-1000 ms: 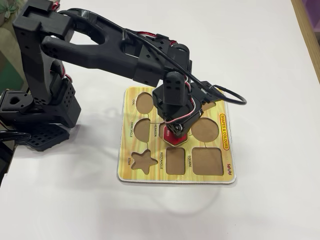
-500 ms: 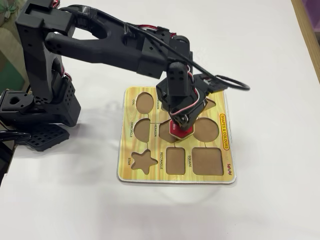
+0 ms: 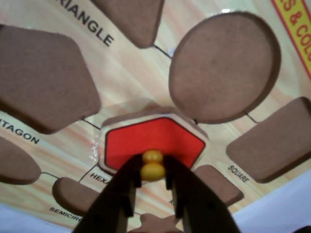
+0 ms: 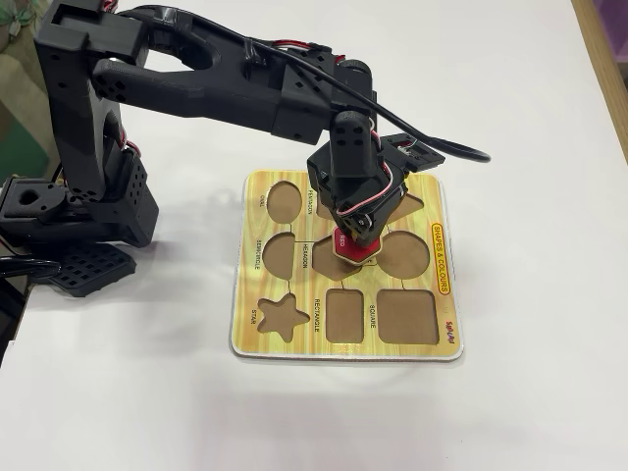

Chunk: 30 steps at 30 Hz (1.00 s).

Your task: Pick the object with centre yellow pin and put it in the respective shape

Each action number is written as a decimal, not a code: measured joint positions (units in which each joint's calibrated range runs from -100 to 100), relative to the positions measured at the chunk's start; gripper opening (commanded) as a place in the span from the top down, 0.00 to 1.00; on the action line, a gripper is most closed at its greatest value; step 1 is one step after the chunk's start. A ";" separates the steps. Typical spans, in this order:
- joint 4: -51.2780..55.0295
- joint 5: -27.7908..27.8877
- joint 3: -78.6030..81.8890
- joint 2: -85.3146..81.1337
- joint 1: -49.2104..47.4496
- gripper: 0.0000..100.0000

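Red hexagon piece's (image 3: 153,141) yellow knob (image 3: 152,165) sits pinched between the gripper (image 3: 151,180) jaws.

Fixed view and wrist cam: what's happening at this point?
The arm's gripper holds the red hexagon piece by its yellow knob, jaws shut on the knob. The piece sits over the middle of the yellow shape board, by the HEXAGON label and beside the circle recess. Whether it is fully seated cannot be told.

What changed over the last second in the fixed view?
The gripper, shut on the yellow knob of the red hexagon piece, carried it up the picture, toward the far side of the board. The grip held; the board stayed put.
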 measured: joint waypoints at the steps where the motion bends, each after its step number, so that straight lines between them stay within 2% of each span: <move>1: 0.00 0.00 0.09 0.00 0.00 0.95; 30: 0.00 0.00 4.59 0.00 0.28 0.95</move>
